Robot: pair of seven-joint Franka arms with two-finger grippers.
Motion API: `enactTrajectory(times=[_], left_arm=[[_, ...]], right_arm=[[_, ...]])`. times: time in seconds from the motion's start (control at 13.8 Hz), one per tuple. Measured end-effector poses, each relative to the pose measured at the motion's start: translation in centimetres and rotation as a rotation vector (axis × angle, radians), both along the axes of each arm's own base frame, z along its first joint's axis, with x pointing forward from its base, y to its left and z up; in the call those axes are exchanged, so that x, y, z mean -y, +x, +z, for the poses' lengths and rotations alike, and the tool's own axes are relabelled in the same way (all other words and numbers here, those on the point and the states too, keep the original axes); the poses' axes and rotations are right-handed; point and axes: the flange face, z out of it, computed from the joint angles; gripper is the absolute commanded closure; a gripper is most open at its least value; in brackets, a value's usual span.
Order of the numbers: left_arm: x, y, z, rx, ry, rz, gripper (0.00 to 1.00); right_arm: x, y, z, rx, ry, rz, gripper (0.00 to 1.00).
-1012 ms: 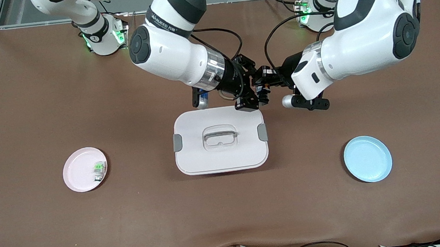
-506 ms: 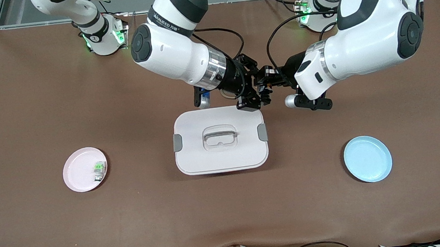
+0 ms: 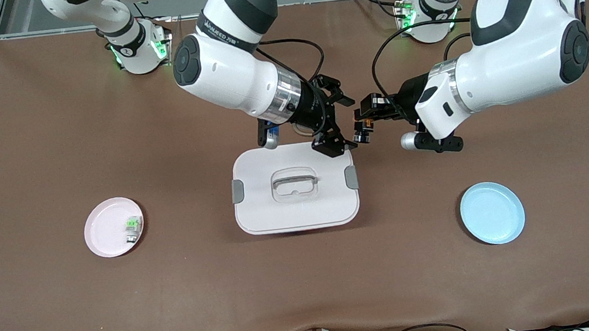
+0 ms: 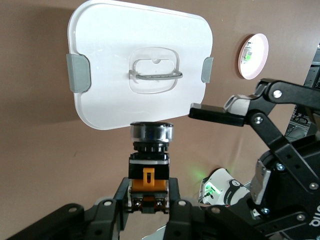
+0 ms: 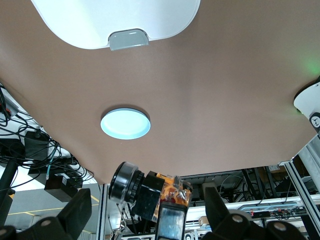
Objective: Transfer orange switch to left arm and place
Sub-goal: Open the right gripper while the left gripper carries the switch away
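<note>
The orange switch (image 3: 363,129), black with an orange body, hangs in the air in my left gripper (image 3: 367,121), which is shut on it. In the left wrist view the switch (image 4: 150,162) sits clamped between the left gripper (image 4: 148,194) fingers. My right gripper (image 3: 341,123) stands open over the corner of the white box (image 3: 277,213), a small gap away from the switch. From the right wrist, the switch (image 5: 142,192) shows between the spread fingers of the right gripper (image 5: 145,212), touching neither. The box (image 4: 110,75) lies shut on the table.
A pink plate (image 3: 104,232) holding a green-and-silver switch (image 3: 133,227) lies toward the right arm's end. A blue plate (image 3: 492,213) lies toward the left arm's end. Cables trail by both bases.
The right gripper has opened and let go of the switch. The left arm has drawn away toward its own end of the table with the switch in its grip.
</note>
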Motion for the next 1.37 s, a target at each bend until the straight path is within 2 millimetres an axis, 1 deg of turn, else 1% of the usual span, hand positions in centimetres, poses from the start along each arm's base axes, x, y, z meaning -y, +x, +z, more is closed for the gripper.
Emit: enactTrajectory(times=[0.14,0.36,0.51,0.65,0.8,0.87,1.01,1.23,1.3,1.37], left_arm=[[0.0,0.0,0.0,0.001,0.003,-0.001,1.0],[-0.7,0.3,-0.4,0.026,0.062,-0.006,1.0],[-1.4,0.5,-0.6,0.042,0.101,-0.007,1.0],[-2.5,1.0,-0.8,0.058,0.143,-0.001,1.0],[-4.1,1.6,-1.2,0.07,0.189,0.012,1.0],[-5.1,1.9,-1.5,0.075,0.216,0.018,1.0],[-7.2,2.6,-2.4,0.09,0.265,0.011,1.0],[-11.0,4.1,-4.6,0.127,0.354,-0.053,1.0],[-12.3,4.6,-5.5,0.134,0.385,-0.075,1.0],[-13.4,5.1,-6.4,0.14,0.416,-0.1,1.0]], right_arm=[[0.0,0.0,0.0,0.002,-0.001,0.001,0.0],[0.3,0.2,-0.1,0.018,-0.013,0.025,0.0],[1.2,0.4,-0.4,0.048,-0.052,0.118,0.0],[2.6,0.9,0.1,0.115,-0.083,0.234,0.0],[4.3,1.1,1.3,0.208,-0.123,0.367,0.0],[5.1,1.1,1.5,0.249,-0.151,0.444,0.0],[6.3,0.9,1.4,0.332,-0.213,0.619,0.0],[8.3,1.2,1.2,0.492,-0.302,0.899,0.0],[9.3,1.4,1.0,0.538,-0.319,1.013,0.0],[10.8,1.8,0.9,0.56,-0.324,1.11,0.0]])
